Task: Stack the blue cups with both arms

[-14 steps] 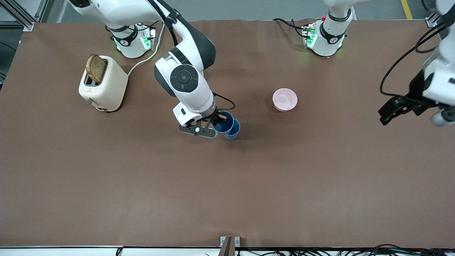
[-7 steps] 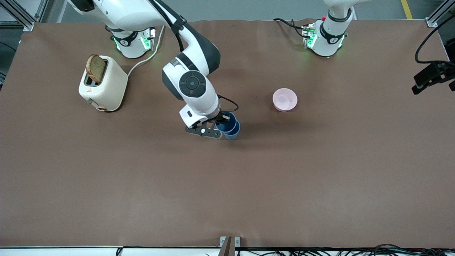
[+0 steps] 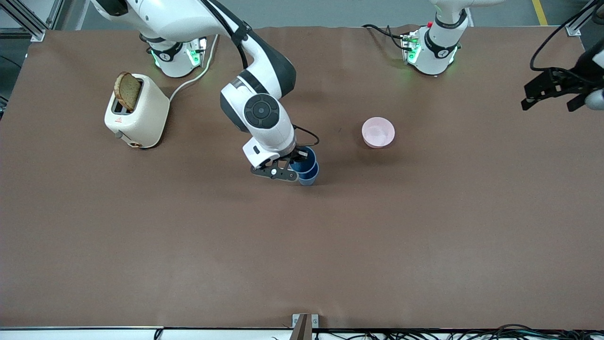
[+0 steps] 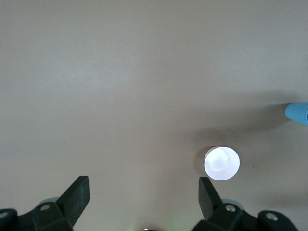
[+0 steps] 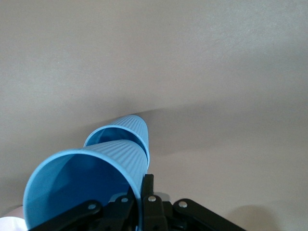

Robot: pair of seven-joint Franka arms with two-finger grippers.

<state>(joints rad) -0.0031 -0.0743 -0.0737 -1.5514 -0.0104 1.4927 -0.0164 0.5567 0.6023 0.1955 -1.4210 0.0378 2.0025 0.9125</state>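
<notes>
My right gripper (image 3: pixel 293 166) has carried its pinched blue cup (image 3: pixel 302 159) over the standing blue cup (image 3: pixel 309 175), mid-table — nesting begun; left gripper (image 3: pixel 551 97) — spread, empty — retreated to the table's edge.

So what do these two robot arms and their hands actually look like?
Both are chunky white arms with rounded shells and black joint bands. The right arm has a round dark cap with a ring pattern on one joint, and a thin black cable loops beside its wrist. Each base glows with green lights. The right hand and left hand are black, each with two angular fingers.
</notes>
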